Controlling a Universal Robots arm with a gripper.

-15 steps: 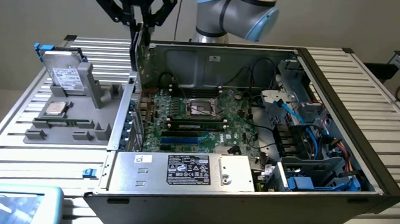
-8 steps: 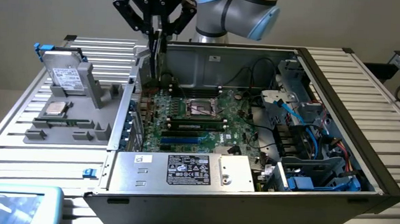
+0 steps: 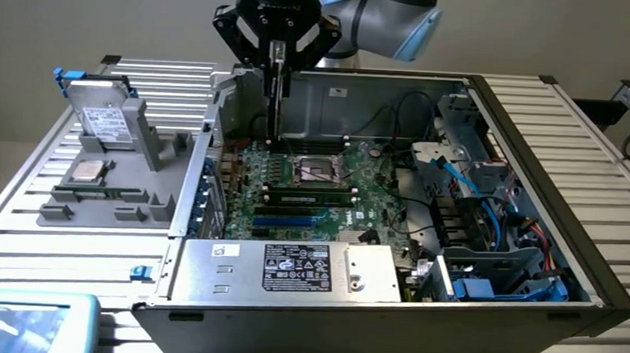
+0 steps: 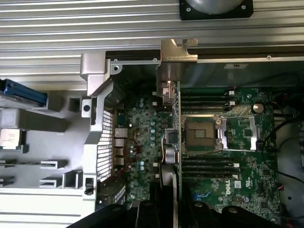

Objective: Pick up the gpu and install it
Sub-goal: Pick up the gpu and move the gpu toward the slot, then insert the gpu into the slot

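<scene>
The gpu hangs edge-on and upright from my gripper, which is shut on its upper edge. Its lower edge hovers well above the green motherboard, at the rear of the open computer case and towards the exterior view's left of the CPU socket. In the wrist view the gpu is a thin vertical strip with its silver bracket towards the case's rear wall. It lies beside the CPU socket, and the gripper is clamped around it.
The case wall stands close behind the card. A memory stick sits in its slot, and the power supply fills the case front. Cables and drive bays crowd the exterior view's right. A grey fixture holds a hard drive.
</scene>
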